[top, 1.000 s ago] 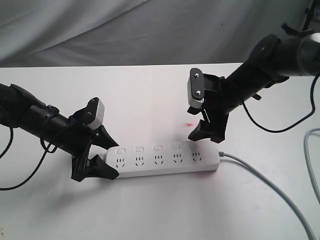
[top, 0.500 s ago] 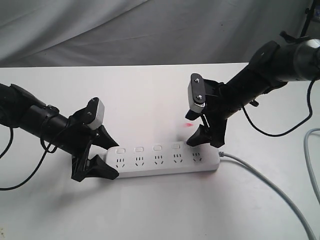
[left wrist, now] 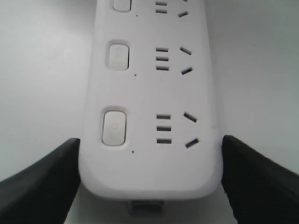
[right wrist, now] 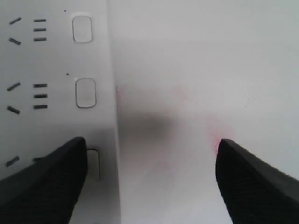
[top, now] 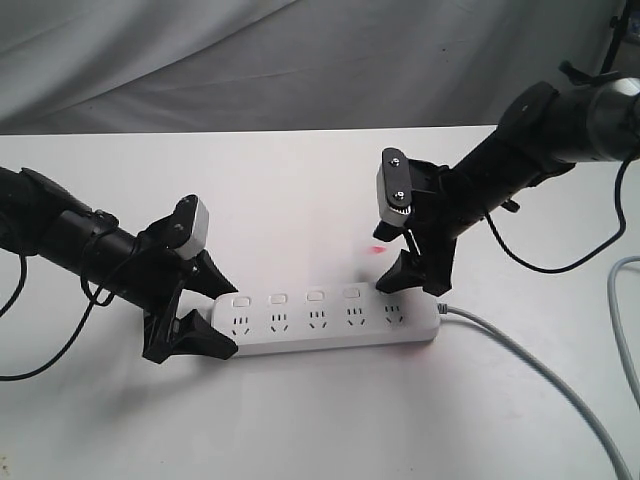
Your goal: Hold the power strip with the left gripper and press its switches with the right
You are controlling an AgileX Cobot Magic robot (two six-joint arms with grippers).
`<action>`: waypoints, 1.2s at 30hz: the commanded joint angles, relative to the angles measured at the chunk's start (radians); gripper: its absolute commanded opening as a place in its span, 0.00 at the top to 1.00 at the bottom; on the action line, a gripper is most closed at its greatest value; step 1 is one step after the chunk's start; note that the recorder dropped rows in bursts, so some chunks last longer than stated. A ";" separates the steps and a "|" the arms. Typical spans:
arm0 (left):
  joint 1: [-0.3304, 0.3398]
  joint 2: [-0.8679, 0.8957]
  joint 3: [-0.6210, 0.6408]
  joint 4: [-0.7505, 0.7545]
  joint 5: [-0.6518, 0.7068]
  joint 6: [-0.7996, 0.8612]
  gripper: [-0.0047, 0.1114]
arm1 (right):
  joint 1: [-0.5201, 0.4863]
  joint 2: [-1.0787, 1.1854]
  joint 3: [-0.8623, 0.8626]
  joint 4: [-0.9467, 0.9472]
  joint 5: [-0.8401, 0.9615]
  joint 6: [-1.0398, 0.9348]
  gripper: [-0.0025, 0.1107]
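The white power strip (top: pixel 320 322) lies lengthwise on the white table, its grey cord (top: pixel 540 372) trailing off to the right. My left gripper (top: pixel 222 320) is shut on the strip's left end, one black jaw against each long side (left wrist: pixel 149 186). The switches (top: pixel 315 296) run along the strip's far edge; the nearest one (left wrist: pixel 114 127) shows in the left wrist view. My right gripper (top: pixel 408 285) is open at the strip's right end. One of its fingers (right wrist: pixel 51 177) lies over the end switch (right wrist: pixel 95 164); the other is over bare table.
A faint red spot (top: pixel 378 250) marks the table behind the strip. A grey cable (top: pixel 625 330) loops at the right edge and a black cable (top: pixel 560 262) hangs from the right arm. Grey cloth (top: pixel 250 60) backs the table.
The right gripper has come down and slightly left onto the strip's right end, then stayed nearly still. The left gripper and the strip have not moved.
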 commanded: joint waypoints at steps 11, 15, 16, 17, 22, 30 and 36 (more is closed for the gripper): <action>-0.006 -0.002 0.003 -0.001 -0.006 0.002 0.96 | 0.014 0.006 0.065 -0.073 -0.143 -0.029 0.35; -0.006 -0.002 0.003 -0.001 -0.006 0.002 0.96 | 0.014 0.006 0.065 -0.092 -0.119 -0.027 0.35; -0.006 -0.002 0.003 -0.001 -0.006 0.002 0.96 | 0.014 0.006 0.069 -0.106 -0.116 -0.027 0.35; -0.006 -0.002 0.003 -0.001 -0.006 0.002 0.96 | 0.014 0.006 0.069 -0.110 -0.116 -0.025 0.35; -0.006 -0.002 0.003 -0.001 -0.006 0.002 0.96 | 0.014 0.006 0.069 -0.113 -0.095 -0.016 0.35; -0.006 -0.002 0.003 -0.001 -0.006 0.002 0.96 | 0.016 -0.032 0.067 -0.010 -0.100 -0.032 0.35; -0.006 -0.002 0.003 -0.001 -0.006 0.002 0.96 | 0.016 -0.078 0.067 0.006 -0.056 -0.032 0.35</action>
